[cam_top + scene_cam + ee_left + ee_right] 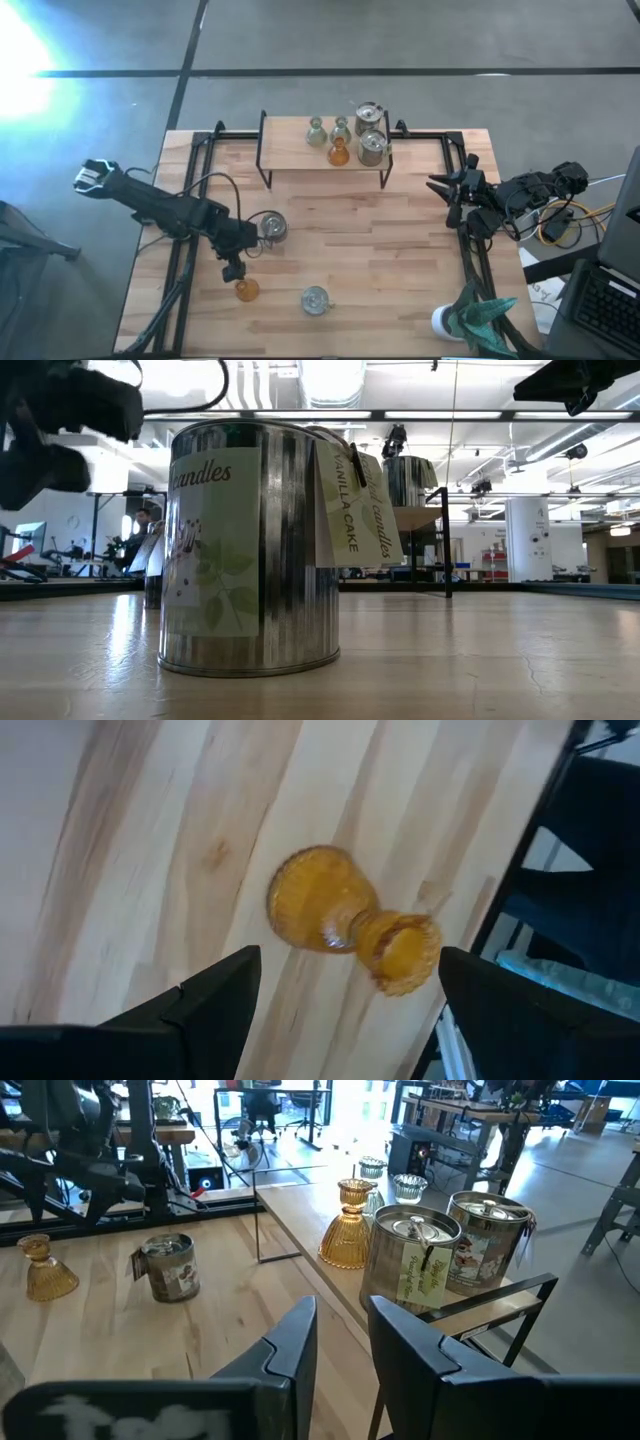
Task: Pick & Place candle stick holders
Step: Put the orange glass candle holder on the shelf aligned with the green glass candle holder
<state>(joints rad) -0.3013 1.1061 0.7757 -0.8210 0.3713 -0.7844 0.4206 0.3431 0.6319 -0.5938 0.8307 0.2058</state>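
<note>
left pincer (340, 995) over amber holder (345, 920), unheld

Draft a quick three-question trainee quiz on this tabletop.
1. How many candle holders stand on the raised shelf?
2. True or false: the left gripper is open, close to an amber holder on the table.
3. The white pot stands: A) on the shelf; B) by the table's right edge, far from the shelf; C) beside the left gripper.

Key: 1. Three. 2. True. 3. B.
</note>
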